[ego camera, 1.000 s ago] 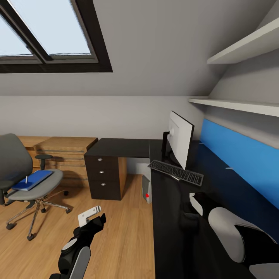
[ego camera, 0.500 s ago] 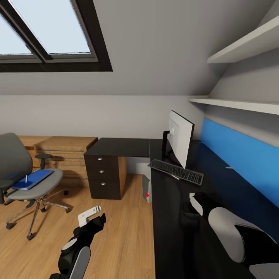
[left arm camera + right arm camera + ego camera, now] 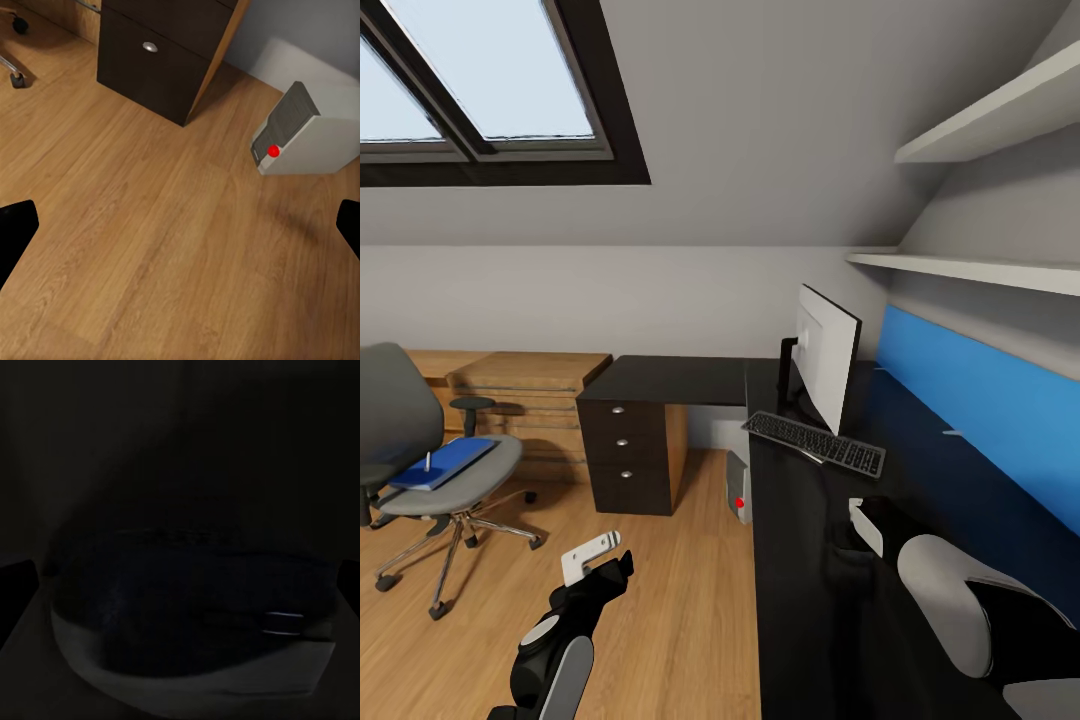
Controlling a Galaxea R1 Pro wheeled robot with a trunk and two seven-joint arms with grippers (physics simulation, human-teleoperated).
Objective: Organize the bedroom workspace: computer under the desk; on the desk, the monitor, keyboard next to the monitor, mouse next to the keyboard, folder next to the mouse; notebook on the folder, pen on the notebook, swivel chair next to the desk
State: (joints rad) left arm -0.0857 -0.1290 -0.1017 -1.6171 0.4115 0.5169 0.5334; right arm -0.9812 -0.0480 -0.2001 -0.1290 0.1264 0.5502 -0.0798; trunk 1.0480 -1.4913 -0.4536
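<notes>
Glossy black desk [image 3: 800, 560] edge runs lengthwise beside open wood floor [image 3: 680, 600] between it and the swivel chair [image 3: 420, 450]. Left gripper [image 3: 598, 560] hangs low over that floor, fingers spread apart with nothing between them. Right gripper [image 3: 860, 525] rests on the desktop over a dark, white-rimmed mouse [image 3: 187, 622]; whether it grips, cannot tell. One monitor [image 3: 825, 365], one keyboard [image 3: 815, 443], one computer [image 3: 307, 135] below the desk. One blue folder [image 3: 445, 465] on the chair seat.
</notes>
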